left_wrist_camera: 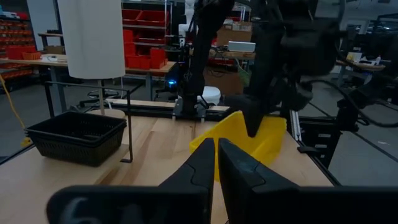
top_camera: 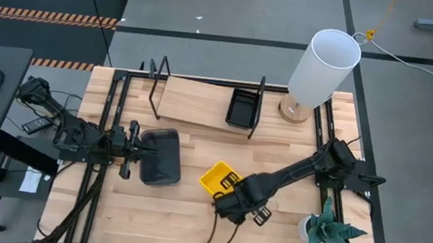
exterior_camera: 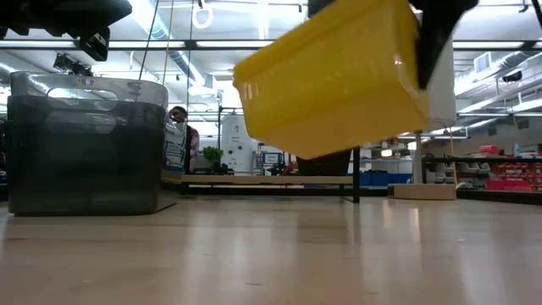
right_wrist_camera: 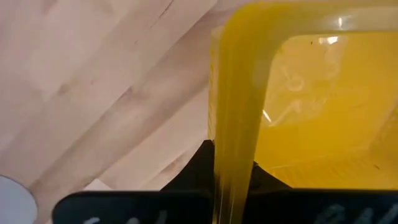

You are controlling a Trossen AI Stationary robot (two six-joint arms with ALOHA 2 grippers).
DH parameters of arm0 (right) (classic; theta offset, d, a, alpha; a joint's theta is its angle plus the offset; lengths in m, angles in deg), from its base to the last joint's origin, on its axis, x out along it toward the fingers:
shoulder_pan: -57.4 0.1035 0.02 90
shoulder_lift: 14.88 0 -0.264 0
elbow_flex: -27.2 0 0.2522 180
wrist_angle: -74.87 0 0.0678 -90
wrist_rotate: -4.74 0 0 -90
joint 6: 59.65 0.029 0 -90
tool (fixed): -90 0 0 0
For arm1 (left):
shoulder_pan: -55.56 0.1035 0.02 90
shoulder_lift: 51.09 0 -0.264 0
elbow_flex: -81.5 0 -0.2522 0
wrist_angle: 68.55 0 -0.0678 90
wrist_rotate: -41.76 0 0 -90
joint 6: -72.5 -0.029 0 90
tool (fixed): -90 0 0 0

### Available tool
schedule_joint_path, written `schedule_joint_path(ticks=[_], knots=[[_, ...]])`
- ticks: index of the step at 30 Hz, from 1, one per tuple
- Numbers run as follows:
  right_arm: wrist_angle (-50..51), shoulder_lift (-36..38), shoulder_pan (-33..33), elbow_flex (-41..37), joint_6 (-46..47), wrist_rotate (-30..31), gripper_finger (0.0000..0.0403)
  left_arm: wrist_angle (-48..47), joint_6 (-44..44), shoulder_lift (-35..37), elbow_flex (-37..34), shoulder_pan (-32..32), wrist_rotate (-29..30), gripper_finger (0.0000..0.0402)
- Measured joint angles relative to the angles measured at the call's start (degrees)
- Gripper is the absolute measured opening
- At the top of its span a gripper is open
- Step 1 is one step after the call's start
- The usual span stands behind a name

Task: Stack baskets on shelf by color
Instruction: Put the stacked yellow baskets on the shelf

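Note:
My right gripper (top_camera: 228, 195) is shut on a bright yellow basket (top_camera: 218, 176), which hangs in the air near the table's middle (exterior_camera: 339, 80). A smoky grey basket (top_camera: 159, 156) rests on its base at the left (exterior_camera: 85, 144). My left gripper (top_camera: 130, 151) hovers at the grey basket's left edge, a little above its rim, fingers shut (left_wrist_camera: 216, 158) and pointing toward the yellow basket (left_wrist_camera: 249, 140). The light-wood shelf (top_camera: 194, 103) stands at the far side, with a black slatted basket (top_camera: 242, 108) sitting on its right end (left_wrist_camera: 78, 137). My right gripper pinches the yellow basket's side wall at the rim (right_wrist_camera: 233, 143), close to a corner, with one finger (right_wrist_camera: 196, 171) outside and the other inside. It comes from above on the basket's near-right side. The basket is lifted clear of the table and tilted.
A tall white cylinder lamp (top_camera: 325, 64) stands on a wooden base at the far right corner, next to the shelf. A small potted plant (top_camera: 331, 229) sits near the right near edge. Bare tabletop (top_camera: 148, 220) lies along the near side.

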Motion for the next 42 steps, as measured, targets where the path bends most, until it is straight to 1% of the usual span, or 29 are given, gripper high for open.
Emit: schedule_joint_path(ticks=[4,10,15,18,25,30,36,42], knots=[[0.7,0.0,-2.3,3.1,0.2,-2.2,0.001,0.0,0.0,0.0,0.0,0.0,0.0,0.003],[1.8,0.0,-6.0,7.9,0.2,-1.6,0.001,0.0,0.0,0.0,0.0,0.0,0.0,0.0036],[1.4,0.0,-9.8,11.1,0.1,3.8,0.001,0.0,0.0,0.0,0.0,0.0,0.0,0.0029],[0.2,0.0,-12.5,12.2,0.8,6.1,0.001,0.0,0.0,0.0,0.0,0.0,0.0,0.0026],[-5.1,0.0,-19.6,12.6,9.9,10.8,0.001,0.0,0.0,0.0,0.0,0.0,0.0,0.0032],[-9.3,0.0,-23.6,12.6,12.8,13.2,0.001,0.0,0.0,0.0,0.0,0.0,0.0,0.0036],[-18.1,0.0,-28.5,12.6,14.7,12.6,0.001,0.0,0.0,0.0,0.0,0.0,0.0,0.0028],[-24.7,-0.5,-35.0,12.6,14.7,8.4,0.001,0.0,0.0,0.0,0.0,0.0,0.0,0.0028]])
